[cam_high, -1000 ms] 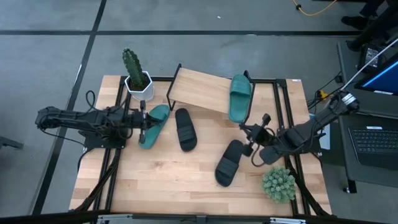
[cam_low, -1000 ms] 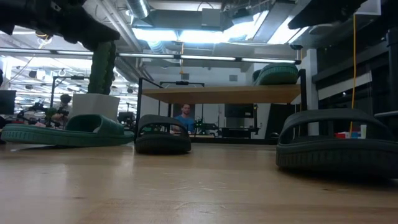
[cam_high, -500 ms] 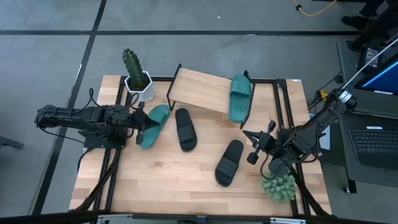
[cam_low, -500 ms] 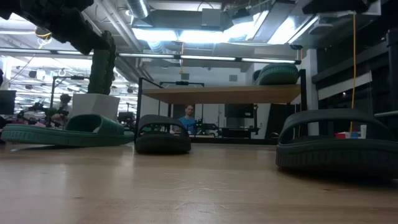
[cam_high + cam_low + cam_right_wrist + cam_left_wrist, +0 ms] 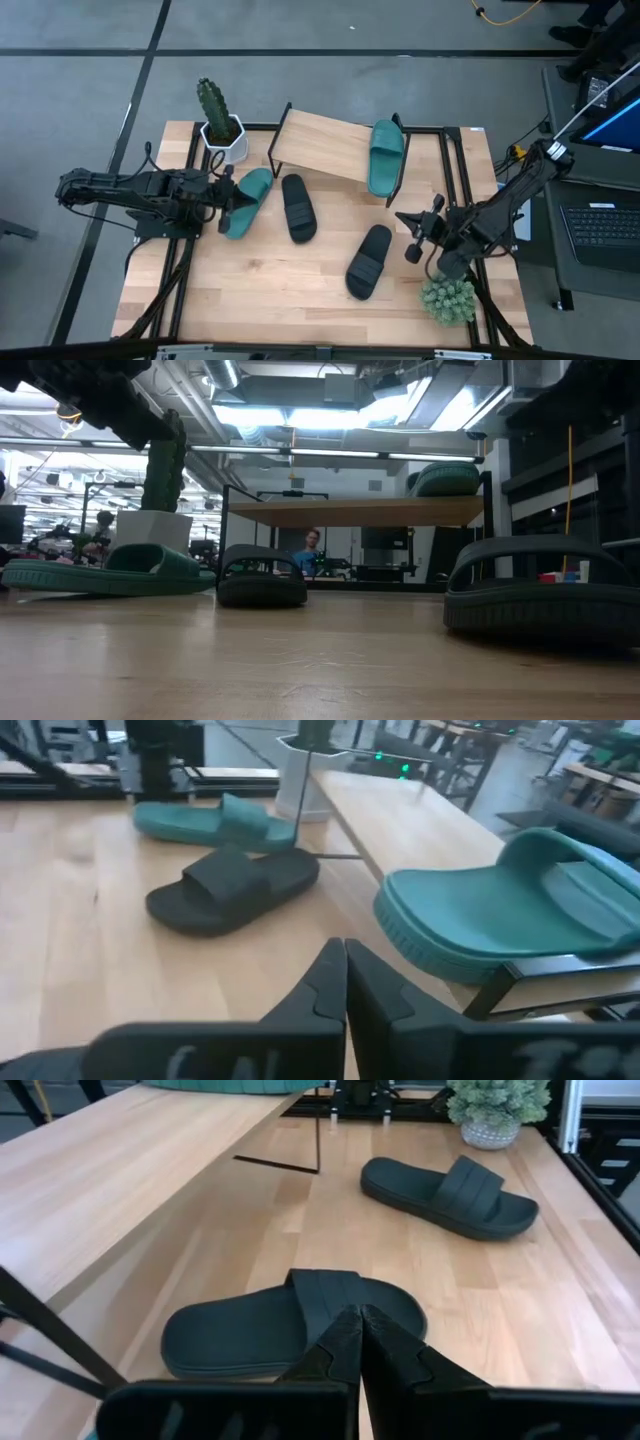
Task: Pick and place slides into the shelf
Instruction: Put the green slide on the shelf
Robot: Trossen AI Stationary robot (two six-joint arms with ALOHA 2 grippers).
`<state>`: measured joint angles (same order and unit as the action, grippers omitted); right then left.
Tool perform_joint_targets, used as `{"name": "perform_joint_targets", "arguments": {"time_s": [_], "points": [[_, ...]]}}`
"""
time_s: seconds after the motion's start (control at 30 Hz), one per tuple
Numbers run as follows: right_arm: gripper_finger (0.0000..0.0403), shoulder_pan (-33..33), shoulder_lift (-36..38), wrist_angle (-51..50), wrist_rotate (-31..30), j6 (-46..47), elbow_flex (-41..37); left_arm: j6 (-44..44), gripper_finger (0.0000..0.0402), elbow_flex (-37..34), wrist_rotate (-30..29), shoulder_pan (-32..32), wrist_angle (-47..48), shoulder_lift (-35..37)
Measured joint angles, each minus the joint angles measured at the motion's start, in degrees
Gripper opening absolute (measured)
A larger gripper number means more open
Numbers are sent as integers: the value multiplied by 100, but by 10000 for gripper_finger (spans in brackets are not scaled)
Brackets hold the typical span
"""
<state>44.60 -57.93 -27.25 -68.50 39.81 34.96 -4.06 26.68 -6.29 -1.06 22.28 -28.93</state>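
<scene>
The shelf (image 5: 325, 145) stands at the table's far middle, its light board slanted. One teal slide (image 5: 385, 157) lies sole down on the board's right end, also in the right wrist view (image 5: 500, 910). On the table lie another teal slide (image 5: 247, 202) and two black slides (image 5: 297, 207) (image 5: 369, 260), all sole down. My left gripper (image 5: 230, 200) hovers shut above the table's teal slide and faces the nearer black slide (image 5: 290, 1325). My right gripper (image 5: 412, 237) hangs shut to the right of the other black slide, clear of it.
A cactus in a white pot (image 5: 220, 125) stands at the far left beside the shelf. A small green plant (image 5: 447, 297) sits at the near right, just below my right arm. Bare wood lies along the near edge (image 5: 270, 300). A person shows far behind the shelf (image 5: 312, 550).
My right gripper has drawn back from the shelf's right end toward the near right of the table and sunk a little, staying shut. My left gripper has tipped its fingers downward where it hangs. The slides have not moved.
</scene>
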Motion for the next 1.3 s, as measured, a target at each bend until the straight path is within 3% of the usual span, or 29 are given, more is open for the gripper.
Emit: {"name": "perform_joint_targets", "arguments": {"time_s": [0.27, 0.4, 0.7, 0.93, 1.3], "points": [[2, 0, 97, -48, 438, -91, -165, 12, 0, 0, -60, 2, 8, 4], [2, 0, 255, 428, 658, -148, -489, 7, 0, 0, -54, 2, 35, 4], [2, -69, 1170, 2965, 1927, -2999, -1264, -8, 0, 0, -44, 2, 12, 4], [2, -310, 1652, 3017, 2140, -3116, -1660, -18, 0, 0, -41, 0, -35, 4], [9, -409, 1658, 3429, 2173, -2957, -1746, -415, 0, 119, -80, -208, 162, -3]]}}
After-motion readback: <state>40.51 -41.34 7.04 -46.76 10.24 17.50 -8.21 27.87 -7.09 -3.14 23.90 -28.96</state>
